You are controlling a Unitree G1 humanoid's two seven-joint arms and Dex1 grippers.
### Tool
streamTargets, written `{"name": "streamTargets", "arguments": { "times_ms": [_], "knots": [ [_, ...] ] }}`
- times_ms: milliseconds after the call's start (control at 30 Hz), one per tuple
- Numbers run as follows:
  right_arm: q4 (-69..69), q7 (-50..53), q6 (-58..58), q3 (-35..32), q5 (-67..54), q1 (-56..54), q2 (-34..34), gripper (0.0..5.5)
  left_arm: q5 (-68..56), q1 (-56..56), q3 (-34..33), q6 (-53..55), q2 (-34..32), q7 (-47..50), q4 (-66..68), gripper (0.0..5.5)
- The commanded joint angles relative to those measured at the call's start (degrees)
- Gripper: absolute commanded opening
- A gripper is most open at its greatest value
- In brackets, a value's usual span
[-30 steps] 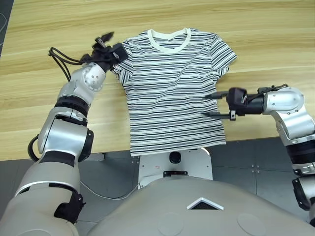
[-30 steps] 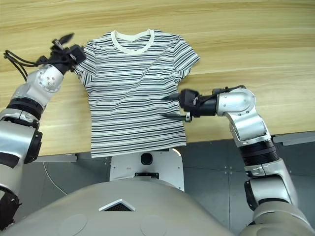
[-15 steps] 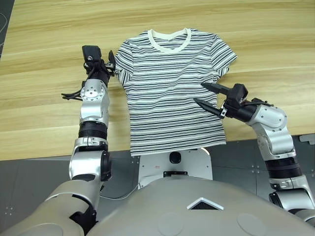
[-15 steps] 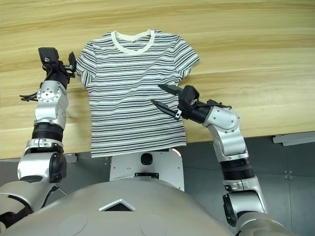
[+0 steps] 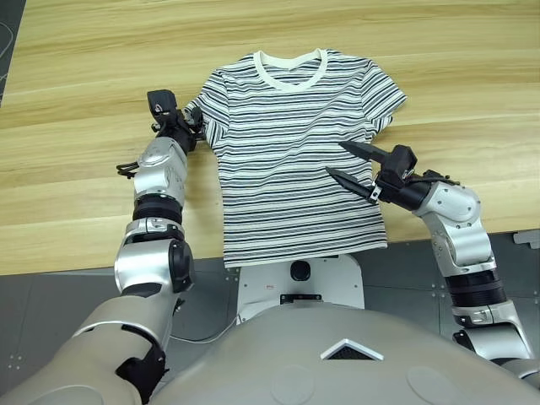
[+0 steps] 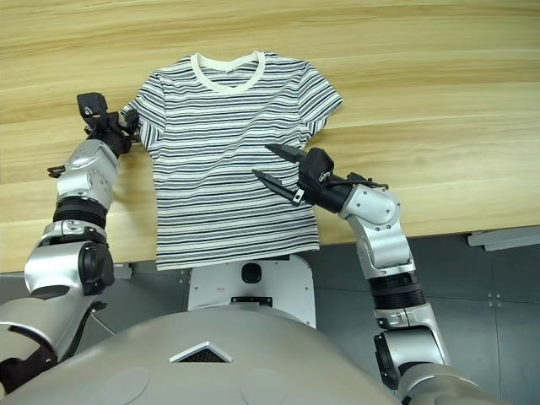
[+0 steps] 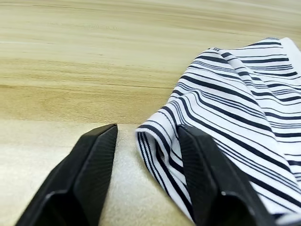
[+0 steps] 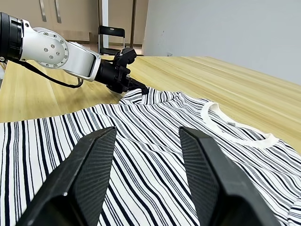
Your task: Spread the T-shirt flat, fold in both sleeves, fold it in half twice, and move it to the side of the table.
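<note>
A: Head views, first entry?
B: T-shirt [image 5: 295, 152], dark and white stripes, pale collar [image 5: 291, 74]. It lies flat, front up, on the wooden table [image 5: 76, 76]. Collar toward the far side; both sleeves spread out; bottom hem [image 5: 304, 251] hangs just past the near edge.
A: Second entry?
B: Left gripper [image 5: 194, 126], low over the wood, at the tip of the left-side sleeve [image 5: 209, 105]. Third entry: right gripper [image 5: 335, 159], jaws spread wide, held over the right half of the shirt's body and pointing across it toward the robot's left. Whether it touches the cloth cannot be told from here.
A: Left wrist view?
B: Left fingers [image 7: 89, 165]: two, black, ribbed, set apart. The sleeve's cuff [image 7: 150, 141] lies between them. One finger is beside the cuff over bare wood; the other is against the striped cloth. They are not pressed together on it.
A: Right wrist view?
B: Right fingers [image 8: 91, 174]: two, black, ribbed, set apart, nothing held between them. Striped cloth spreads beneath, with the collar beyond. Farther off, the left gripper sits at the cuff. Behind the table: one black chair [image 8: 111, 35], one pale wall [image 8: 225, 28].
</note>
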State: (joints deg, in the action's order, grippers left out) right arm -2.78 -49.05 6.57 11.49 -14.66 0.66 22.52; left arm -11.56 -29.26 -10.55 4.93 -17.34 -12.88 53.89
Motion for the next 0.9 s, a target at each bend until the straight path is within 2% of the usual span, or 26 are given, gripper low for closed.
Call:
{"name": "streamTargets", "arguments": {
  "times_ms": [33,200,367,600,900],
  "knots": [
    [0.5,0.3,1.0,0.4,1.1,-1.2,-0.7,2.46,1.3,0.2,0.5,-0.2,-0.2,-2.4,4.1,1.69],
    [0.4,1.1,0.8,-0.8,-0.6,-2.0,-2.0,2.46,1.2,-0.8,0.0,-2.3,0.1,-4.5,5.5,0.87],
    [1.1,1.7,1.7,-0.9,-0.2,-1.8,-2.4,2.46,1.8,-1.6,-0.9,-6.0,-0.3,-1.7,5.7,0.12],
    [1.7,3.2,2.7,-2.2,-1.3,-2.6,-4.3,2.46,4.4,-1.6,1.8,-7.8,1.1,-1.2,-0.7,0.12],
    [3.5,4.6,5.0,-1.6,0.2,-3.0,-6.1,2.46,9.3,2.7,11.3,-2.8,6.4,-4.4,-14.5,0.12]
  ]
}}
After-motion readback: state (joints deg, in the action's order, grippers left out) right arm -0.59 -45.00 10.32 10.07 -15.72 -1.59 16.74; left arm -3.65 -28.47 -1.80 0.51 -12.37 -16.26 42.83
